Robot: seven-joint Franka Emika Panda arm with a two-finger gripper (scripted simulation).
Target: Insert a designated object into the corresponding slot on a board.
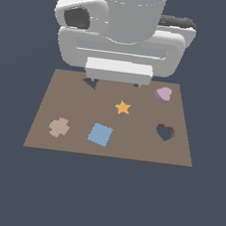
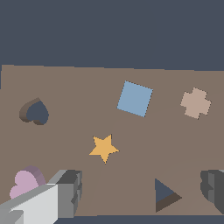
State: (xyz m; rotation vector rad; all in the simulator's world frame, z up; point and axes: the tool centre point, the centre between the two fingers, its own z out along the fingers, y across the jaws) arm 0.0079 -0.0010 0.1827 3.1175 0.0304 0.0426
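The pale pink heart block (image 1: 163,94) lies on the brown board (image 1: 135,150) near its far corner, on the exterior view's right. It also shows in the wrist view (image 2: 25,183), just beside one finger (image 2: 65,192). The dark heart-shaped slot (image 1: 165,132) is empty, nearer the front on the same side; it shows in the wrist view too (image 2: 35,112). My gripper (image 1: 115,80) hangs over the board's far edge, to the left of the heart in the exterior view. It is open wide and empty (image 2: 140,194).
An orange star (image 1: 122,107) sits mid-board. A blue square (image 1: 100,134) and a tan cross (image 1: 59,127) lie toward the front left. A dark triangular hole (image 1: 91,83) is under the gripper's left side. The arm's white body (image 1: 120,30) looms behind the board.
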